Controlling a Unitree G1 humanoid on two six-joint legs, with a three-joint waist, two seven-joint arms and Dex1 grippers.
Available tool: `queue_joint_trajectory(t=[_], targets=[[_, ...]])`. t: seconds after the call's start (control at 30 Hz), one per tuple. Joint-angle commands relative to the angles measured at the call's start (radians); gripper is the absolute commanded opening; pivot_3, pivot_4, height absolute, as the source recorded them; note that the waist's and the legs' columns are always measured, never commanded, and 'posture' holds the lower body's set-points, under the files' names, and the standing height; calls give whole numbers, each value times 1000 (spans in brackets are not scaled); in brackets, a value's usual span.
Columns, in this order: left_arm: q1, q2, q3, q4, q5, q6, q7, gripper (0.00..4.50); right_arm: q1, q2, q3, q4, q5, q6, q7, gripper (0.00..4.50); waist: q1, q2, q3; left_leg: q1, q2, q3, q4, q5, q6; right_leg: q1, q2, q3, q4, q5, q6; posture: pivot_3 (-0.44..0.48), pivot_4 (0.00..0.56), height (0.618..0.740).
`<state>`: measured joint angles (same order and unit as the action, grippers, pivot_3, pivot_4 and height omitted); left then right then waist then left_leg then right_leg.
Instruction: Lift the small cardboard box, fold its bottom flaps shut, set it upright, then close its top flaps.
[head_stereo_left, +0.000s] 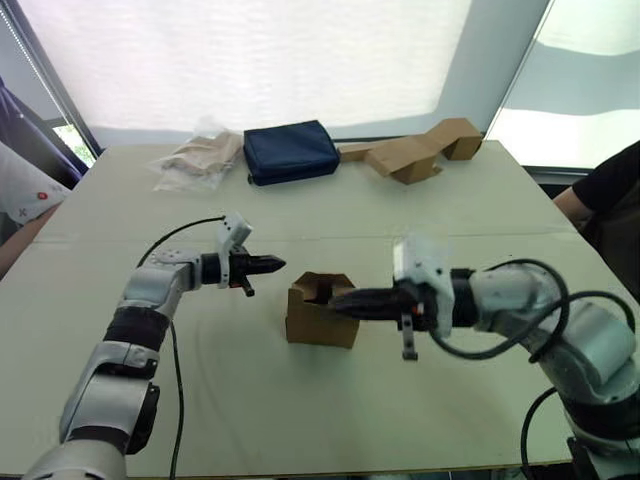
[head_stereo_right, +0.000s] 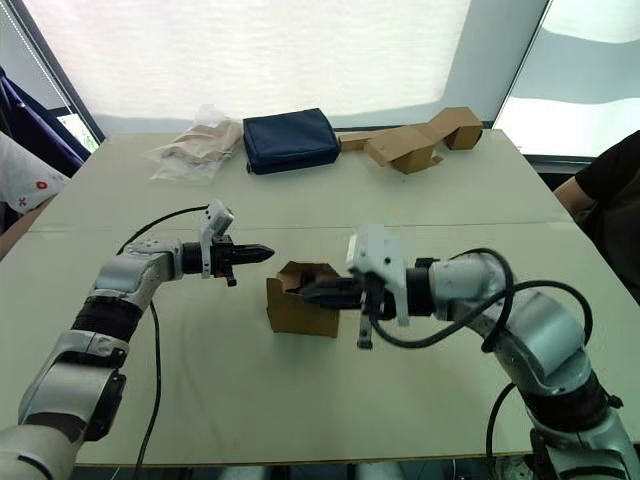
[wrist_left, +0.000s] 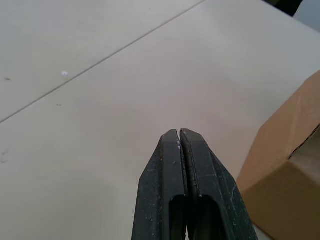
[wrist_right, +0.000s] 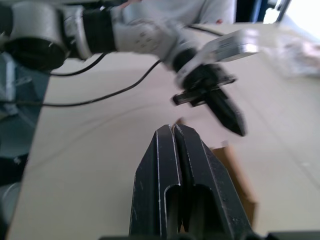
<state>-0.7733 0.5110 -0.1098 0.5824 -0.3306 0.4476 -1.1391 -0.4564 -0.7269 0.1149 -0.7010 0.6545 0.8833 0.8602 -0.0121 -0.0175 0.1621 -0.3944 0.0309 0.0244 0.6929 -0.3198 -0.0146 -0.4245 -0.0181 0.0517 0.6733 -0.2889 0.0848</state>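
Small cardboard box (head_stereo_left: 321, 318) sits mid-desk (head_stereo_left: 480, 230), open end up, top flaps (head_stereo_left: 322, 285) partly raised, no print or label. Right gripper (head_stereo_left: 338, 303) clenched, empty, tips over the opening, prob. to press a flap in. Left gripper (head_stereo_left: 275, 264) clenched, empty, just beside box, likely waiting to brace.

Pale counter (head_stereo_left: 200, 400) with one seam running across it. The small cardboard box (head_stereo_left: 320, 315) stands on it directly below the right end effector (head_stereo_left: 340, 300) tips, just beside the left end effector (head_stereo_left: 272, 264). Well beyond both, along the far edge: crumpled plastic bag (head_stereo_left: 198, 158), navy pouch (head_stereo_left: 291, 151), flattened cardboard piece (head_stereo_left: 420, 150).
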Motion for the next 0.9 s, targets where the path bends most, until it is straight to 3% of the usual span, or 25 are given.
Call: queue_joint_trajectory(t=[0.03, 0.43, 0.9], targets=[[-29, -15, -14, 33, 12, -25, -74, 26, 19, -4, 31, -54, -41, -15, -49, 0, -2, 0, 0, 0, 0, 0, 0, 0, 0, 0, 0, 0, 0, 0, 0, 0, 150, 740], [-73, -57, -57, 155, 79, -53, -209, 26, -51, -27, 122, -62, -107, 2, -77, 0, -1, 0, 0, 0, 0, 0, 0, 0, 0, 0, 1, 0, 0, 0, 0, 0, 150, 740], [1, -43, -51, 23, 68, 31, -259, 26, -77, -45, 174, -42, -145, -5, -57, 0, -2, 0, 0, 0, 1, -1, 0, 0, 0, 0, 1, 0, 0, 0, 0, 0, 150, 740]])
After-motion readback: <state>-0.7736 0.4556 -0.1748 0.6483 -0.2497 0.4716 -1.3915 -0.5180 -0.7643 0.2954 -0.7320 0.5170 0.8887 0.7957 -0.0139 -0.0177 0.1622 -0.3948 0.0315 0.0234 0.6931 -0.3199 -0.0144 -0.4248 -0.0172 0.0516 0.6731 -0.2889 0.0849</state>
